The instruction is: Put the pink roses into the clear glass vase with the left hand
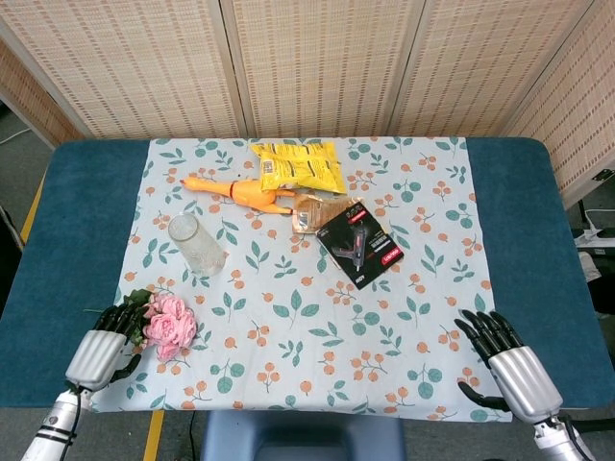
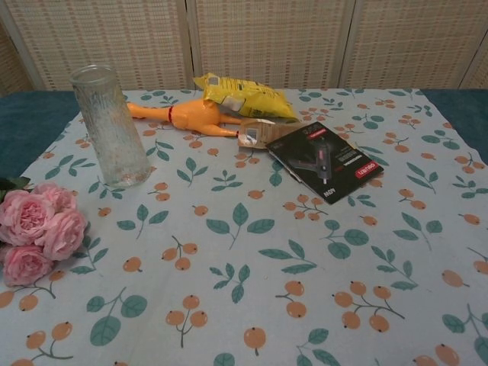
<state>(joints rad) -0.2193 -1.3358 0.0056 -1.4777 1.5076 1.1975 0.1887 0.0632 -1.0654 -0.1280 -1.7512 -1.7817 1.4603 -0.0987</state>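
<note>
The black retail card [image 2: 325,161] showed a picture of a pistol-shaped tool and a red tag with the white word "DELI"; the smaller print on it could not be read. The yellow snack bag [image 1: 298,166] had a white label with dark print, too small to read. Between the bag and the card lay a small brown packet [image 2: 258,134] with a pale sticker, also not readable.

The pink roses [image 1: 168,322] lay flat on the tablecloth [image 1: 288,307], in front of the clear glass vase [image 1: 196,246] and a little to its left in the head view. The left hand [image 1: 99,348] was just left of the roses, its dark fingertips [image 1: 123,315] at the green leaves [image 1: 135,305] on the stem side of the bunch. Its fingers were a little apart and not closed around the stem; whether they touched the leaves could not be told. The right hand [image 1: 514,366] rested far to the right of the vase, near the front edge of the cloth, with fingers spread and nothing in it.

The vase was a tall upright cylinder with a rough, pebbled wall. The roses looked soft and many-petalled. Behind the vase, a rubber chicken toy [image 1: 242,193], yellow-orange with a red neck, lay on its side. The cloth was pale with printed green leaves and orange berries, over a dark teal table cover [image 1: 67,221].
</note>
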